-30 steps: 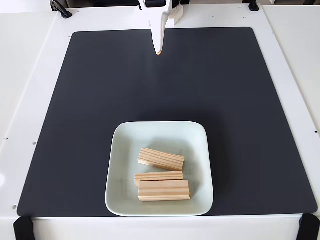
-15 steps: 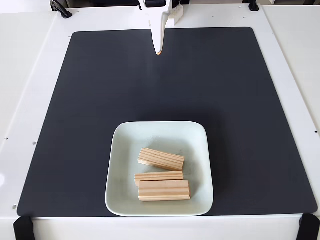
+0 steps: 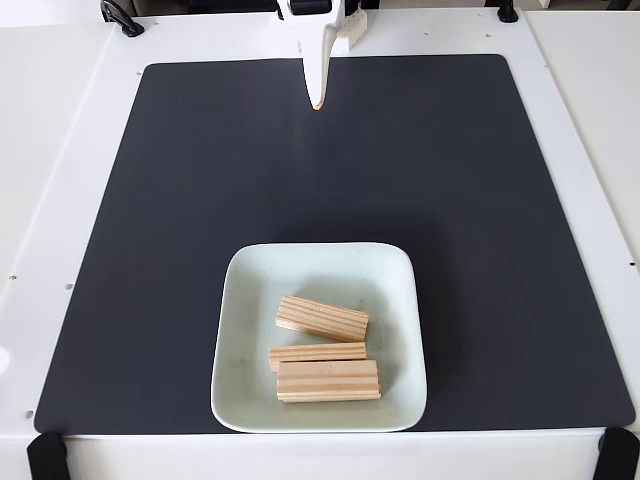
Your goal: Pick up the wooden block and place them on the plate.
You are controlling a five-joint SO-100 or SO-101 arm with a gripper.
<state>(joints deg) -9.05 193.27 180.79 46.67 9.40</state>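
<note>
Three wooden blocks lie inside the pale mint square plate (image 3: 245, 300) near the front of the black mat. One block (image 3: 322, 318) lies slanted in the middle. A second block (image 3: 317, 352) sits just below it, and a third (image 3: 328, 380) lies closest to the plate's front rim, touching the second. My white gripper (image 3: 317, 100) hangs at the far edge of the mat, well away from the plate, its fingers together in a single point with nothing between them.
The black mat (image 3: 180, 200) covers most of the white table. A black cable clip (image 3: 122, 20) sits at the back left corner. Black straps (image 3: 45, 455) mark the front corners.
</note>
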